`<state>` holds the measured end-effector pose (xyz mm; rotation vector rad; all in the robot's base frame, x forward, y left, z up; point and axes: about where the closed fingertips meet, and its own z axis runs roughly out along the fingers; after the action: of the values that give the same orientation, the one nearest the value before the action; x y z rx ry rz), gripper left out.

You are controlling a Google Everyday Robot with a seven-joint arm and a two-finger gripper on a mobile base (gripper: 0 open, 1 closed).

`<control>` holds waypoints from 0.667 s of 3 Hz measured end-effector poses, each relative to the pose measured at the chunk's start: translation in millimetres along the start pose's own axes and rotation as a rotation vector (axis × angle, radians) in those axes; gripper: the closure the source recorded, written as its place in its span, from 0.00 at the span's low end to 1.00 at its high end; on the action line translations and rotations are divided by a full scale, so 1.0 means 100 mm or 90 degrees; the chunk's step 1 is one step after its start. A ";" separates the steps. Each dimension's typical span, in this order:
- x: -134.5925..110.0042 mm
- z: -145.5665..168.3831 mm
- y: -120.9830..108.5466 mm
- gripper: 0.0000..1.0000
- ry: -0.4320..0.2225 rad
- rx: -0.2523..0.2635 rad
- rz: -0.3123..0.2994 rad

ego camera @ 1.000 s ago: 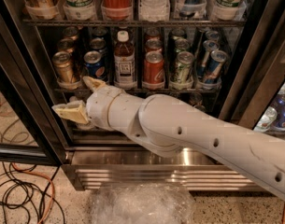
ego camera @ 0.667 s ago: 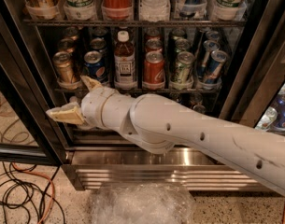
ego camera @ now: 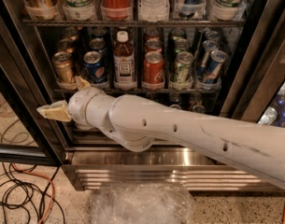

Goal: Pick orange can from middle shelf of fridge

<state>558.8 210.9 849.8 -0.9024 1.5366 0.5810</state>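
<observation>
The orange can (ego camera: pixel 63 68), coppery gold with a silver top, stands front-left on the middle shelf (ego camera: pixel 135 90), at 12 o'clock from the gripper (ego camera: pixel 59 95), whose fingers (ego camera: pixel 53 112) are spread, empty. At its 3 o'clock: blue can (ego camera: pixel 93 66), bottle (ego camera: pixel 124 59), red can (ego camera: pixel 153 69). Cables (ego camera: pixel 20 195) lie on speckled floor (ego camera: pixel 6 169) before the fridge (ego camera: pixel 156 174).

Camera looks down into fridge (ego camera: pixel 179 174) (close by), gripper (ego camera: pixel 59 95) lower-left.

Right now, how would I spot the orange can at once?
In the fridge, look along the middle shelf to its far-left lane. The orange can stands at the front there, just above the open pincer; its coppery-gold body sets it apart from the blue Pepsi can beside it.
</observation>
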 end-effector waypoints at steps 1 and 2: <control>-0.01 0.02 -0.01 0.06 -0.001 0.007 -0.001; -0.03 0.07 0.04 0.04 -0.002 0.017 -0.007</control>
<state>559.8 219.1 850.8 -0.8894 1.5314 0.5527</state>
